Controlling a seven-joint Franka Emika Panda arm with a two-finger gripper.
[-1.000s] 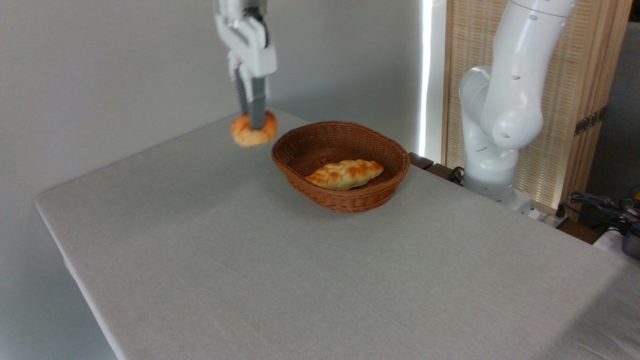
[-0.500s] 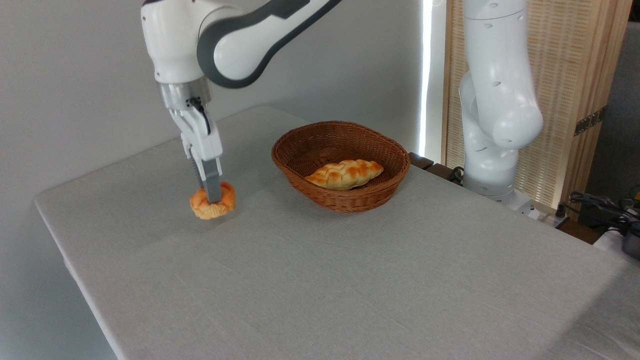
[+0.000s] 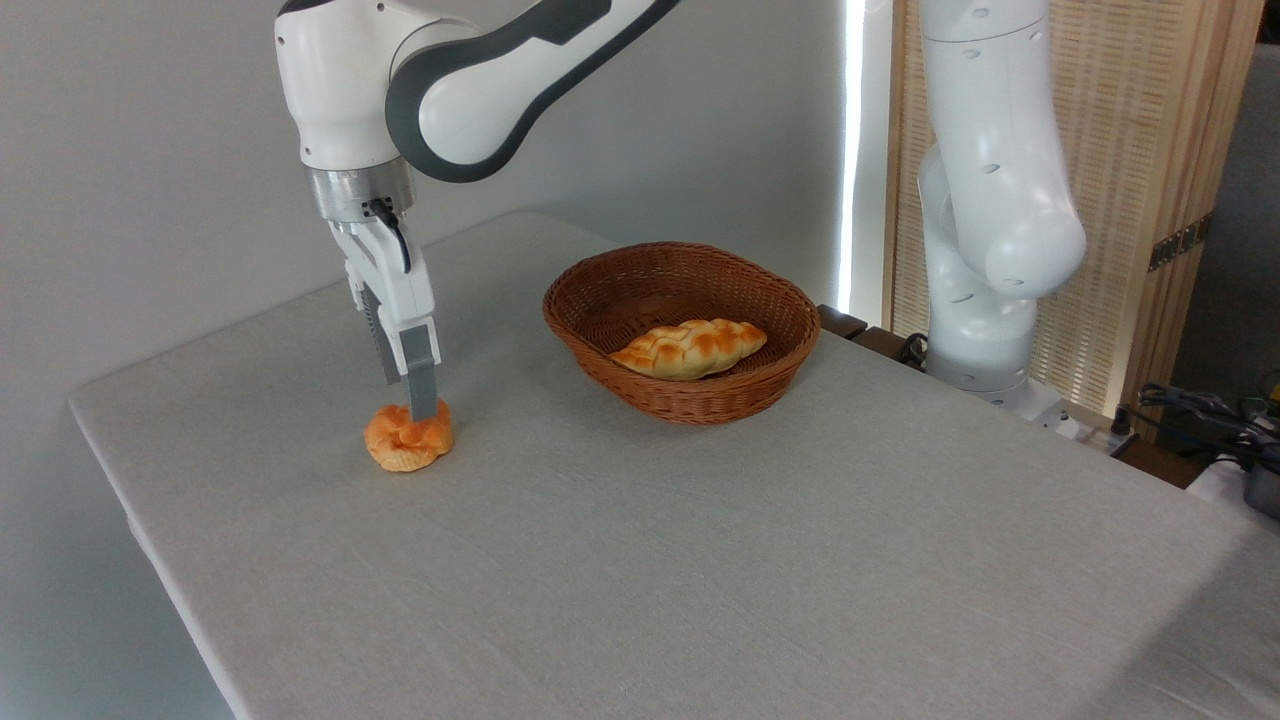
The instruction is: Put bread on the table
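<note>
Wicker basket holds one braided loaf. Bread sits on grey cloth surface, left of basket. Your pincer just above bread, fingers apart. Plain wall behind.

End effector vertical, fingers down, parted.
</note>
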